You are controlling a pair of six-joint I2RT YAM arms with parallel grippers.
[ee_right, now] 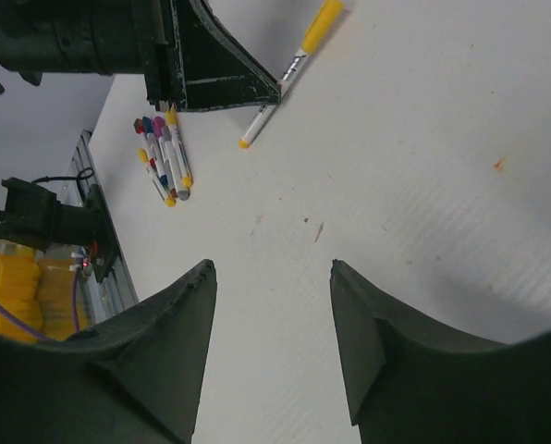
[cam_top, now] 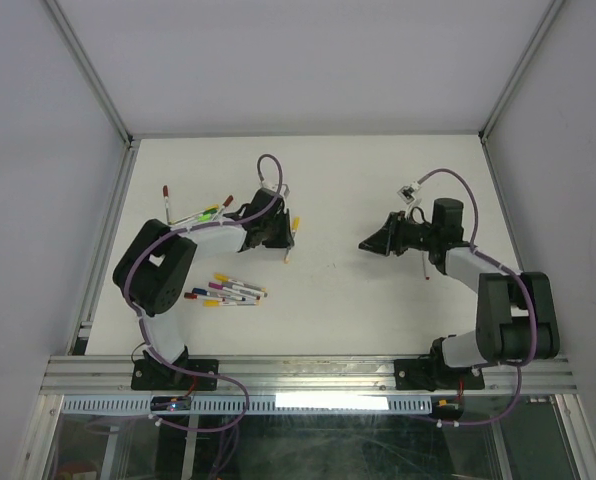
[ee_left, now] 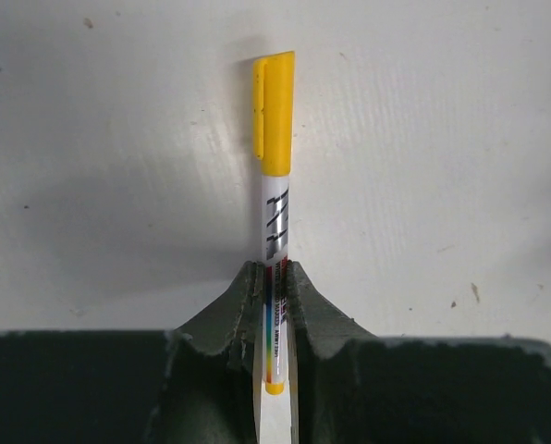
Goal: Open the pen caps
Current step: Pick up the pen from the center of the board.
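My left gripper (ee_left: 273,273) is shut on the white barrel of a pen (ee_left: 275,222), whose yellow cap (ee_left: 275,111) sticks out ahead of the fingers and is still on. From above, this gripper (cam_top: 281,238) holds the pen (cam_top: 290,243) just over the table, left of centre. My right gripper (cam_top: 363,245) stands open and empty, pointing left toward the held pen with a gap between them. The right wrist view shows the same pen (ee_right: 275,88), its yellow cap (ee_right: 320,23), and the right gripper (ee_right: 271,268) with nothing between its fingers.
Several capped pens (cam_top: 228,292) lie bunched near the left arm, also visible as a cluster of pens (ee_right: 165,157). More pens (cam_top: 203,212) lie at the back left, one red-ended pen (cam_top: 166,190) apart. A white pen with a red end (cam_top: 428,277) lies by the right arm.
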